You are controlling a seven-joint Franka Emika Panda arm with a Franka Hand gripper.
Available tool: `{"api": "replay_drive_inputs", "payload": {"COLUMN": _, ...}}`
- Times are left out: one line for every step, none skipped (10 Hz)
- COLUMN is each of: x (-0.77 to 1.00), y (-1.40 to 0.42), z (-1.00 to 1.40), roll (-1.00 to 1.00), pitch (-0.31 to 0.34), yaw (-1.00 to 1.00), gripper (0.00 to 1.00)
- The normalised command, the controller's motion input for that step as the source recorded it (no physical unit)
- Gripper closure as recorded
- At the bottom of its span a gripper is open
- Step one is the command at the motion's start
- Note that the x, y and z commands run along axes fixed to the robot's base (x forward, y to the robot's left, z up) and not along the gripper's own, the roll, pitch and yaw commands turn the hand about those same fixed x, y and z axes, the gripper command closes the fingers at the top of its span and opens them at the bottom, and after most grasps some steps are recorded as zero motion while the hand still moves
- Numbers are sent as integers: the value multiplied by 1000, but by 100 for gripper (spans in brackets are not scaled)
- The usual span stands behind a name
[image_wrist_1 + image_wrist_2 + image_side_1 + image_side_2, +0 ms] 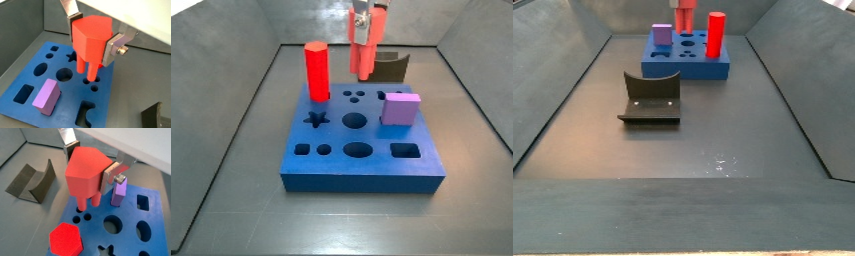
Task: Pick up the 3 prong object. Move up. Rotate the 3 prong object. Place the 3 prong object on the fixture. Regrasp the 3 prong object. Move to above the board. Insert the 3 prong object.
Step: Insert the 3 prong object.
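Note:
My gripper (93, 36) is shut on the 3 prong object (90, 37), a salmon-red hexagonal piece held upright with its prongs (91, 71) pointing down. It hangs over the far part of the blue board (27, 107), its prong tips just above the small round holes (94, 88). In a wrist view the same object (85, 172) sits between the silver fingers (107, 174). In both side views the object (365, 55) (686, 17) hangs from the gripper (369, 22) above the board (358, 165) (684, 68). The dark fixture (33, 180) (651, 98) stands off the board with nothing in it.
A tall bright-red hexagonal column (317, 70) (65, 238) stands in the board near the held piece. A purple rectangular block (401, 108) (47, 95) sits in another hole. Grey walls (251, 90) enclose the floor around the board.

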Motion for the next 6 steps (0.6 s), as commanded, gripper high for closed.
{"api": "replay_drive_inputs", "payload": {"x": 129, "y": 0, "z": 0, "roll": -10, "pitch": 0, "yaw": -49, "gripper": 100}}
{"api": "replay_drive_inputs", "payload": {"x": 0, "y": 34, "z": -6, "roll": 19, "pitch": 0, "yaw": 0, "gripper": 100}}
{"api": "replay_drive_inputs", "payload": {"x": 123, "y": 120, "z": -366, "roll": 119, "pitch": 0, "yaw": 37, "gripper": 100}}
{"api": "replay_drive_inputs", "payload": {"x": 80, "y": 134, "z": -223, "roll": 27, "pitch": 0, "yaw": 14, "gripper": 100}}
{"api": "replay_drive_inputs", "payload": {"x": 0, "y": 6, "z": -26, "roll": 7, "pitch": 0, "yaw": 0, "gripper": 100}}
{"api": "replay_drive_inputs", "payload": {"x": -117, "y": 69, "z": -363, "roll": 157, "pitch": -7, "yaw": 0, "gripper": 100}}
